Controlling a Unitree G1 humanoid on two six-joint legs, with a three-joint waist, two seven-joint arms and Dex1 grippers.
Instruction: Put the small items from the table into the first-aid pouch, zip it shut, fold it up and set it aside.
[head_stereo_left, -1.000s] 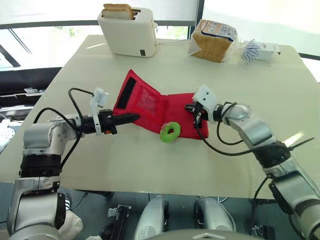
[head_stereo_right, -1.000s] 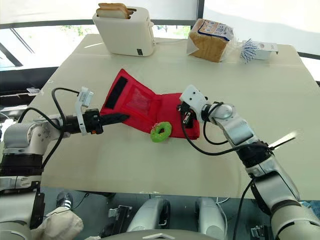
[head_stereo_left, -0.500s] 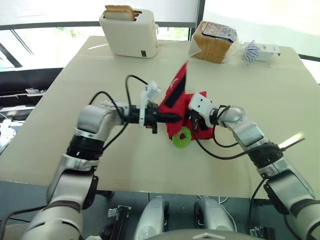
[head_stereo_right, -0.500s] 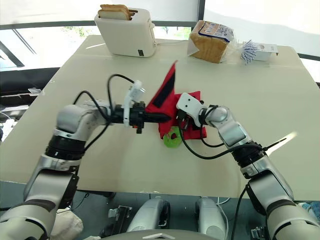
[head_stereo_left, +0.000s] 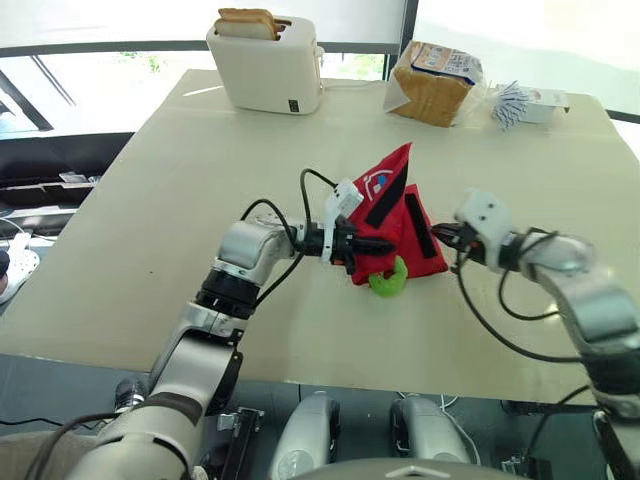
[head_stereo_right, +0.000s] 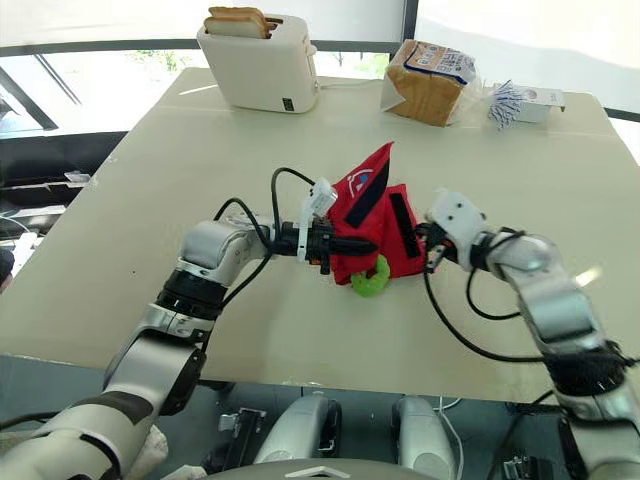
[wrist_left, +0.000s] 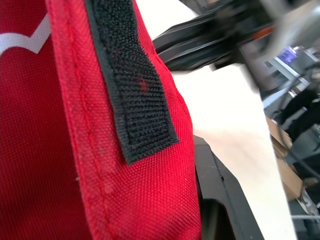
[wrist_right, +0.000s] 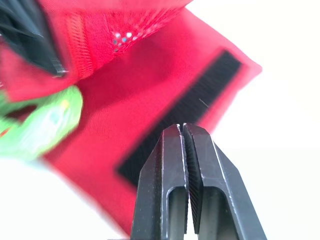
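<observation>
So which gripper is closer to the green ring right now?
Left. The left gripper, clamped on the raised flap of the red pouch, sits right by the green ring; the right gripper is past the pouch's right edge.

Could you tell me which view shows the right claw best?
The right wrist view: the right claw is close up, fingers pressed shut, near the pouch. The eye views show it small, beside the pouch's edge.

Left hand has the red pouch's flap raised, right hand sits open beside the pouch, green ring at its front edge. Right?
One thing is off: the right hand is shut, not open. The right wrist view shows its two fingers pressed together with nothing between them, the red pouch just beyond. The rest stands.
</observation>
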